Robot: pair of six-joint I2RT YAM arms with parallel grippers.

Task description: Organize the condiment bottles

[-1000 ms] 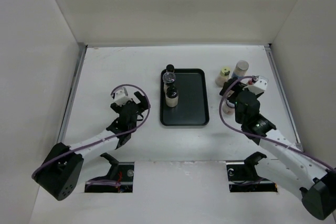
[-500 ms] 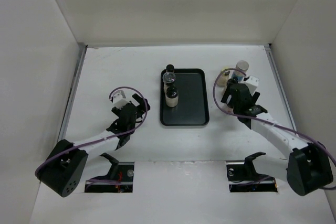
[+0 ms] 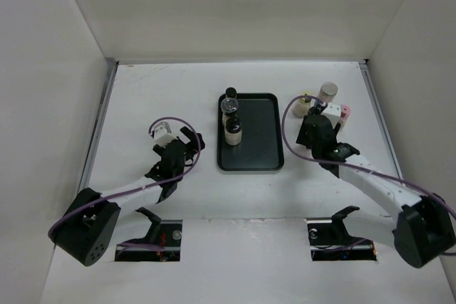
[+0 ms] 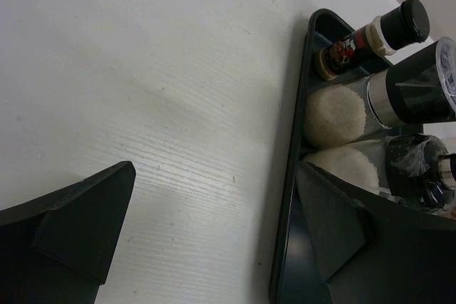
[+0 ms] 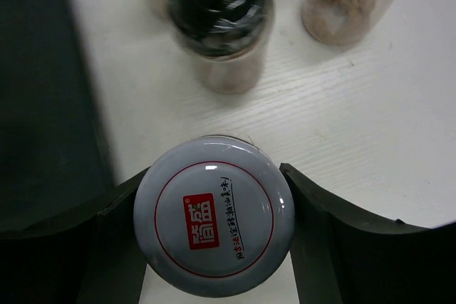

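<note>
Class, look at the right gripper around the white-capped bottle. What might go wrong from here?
1. The right gripper straddles the white-capped bottle with the black-capped bottle close beyond; a swing might topple it.
2. The left gripper hangs open at the tray edge; a nudge might shift its crowded bottles.

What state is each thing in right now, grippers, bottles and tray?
Left gripper: open, empty.
Right gripper: shut on white-lidded jar.
White-lidded jar: upright, lid on.
Black tray: holds three bottles along its left edge.
Three bottles: upright, capped.
Pink-capped bottle: upright, outside the tray.
</note>
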